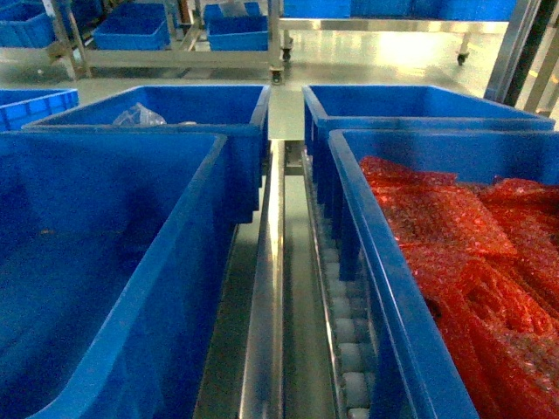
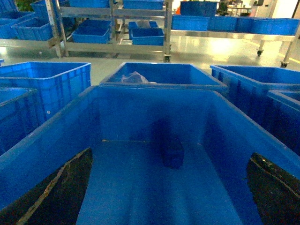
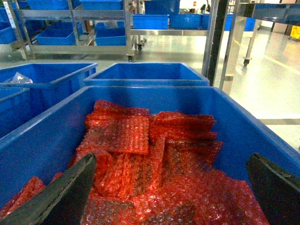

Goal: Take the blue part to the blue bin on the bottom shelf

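Warehouse or factory parts-storage area.
Large blue plastic bins (image 1: 131,262) sit in rows on a steel roller rack (image 1: 345,332) with shiny rails and small white rollers. One bin at 3 o'clock is filled with red bubble-wrap bags (image 3: 154,159). Towards 12 o'clock, across a glossy pale floor (image 2: 211,51), wheeled metal shelving racks (image 2: 112,28) hold more blue bins, and another steel frame (image 3: 234,42) stands at about 1 o'clock.
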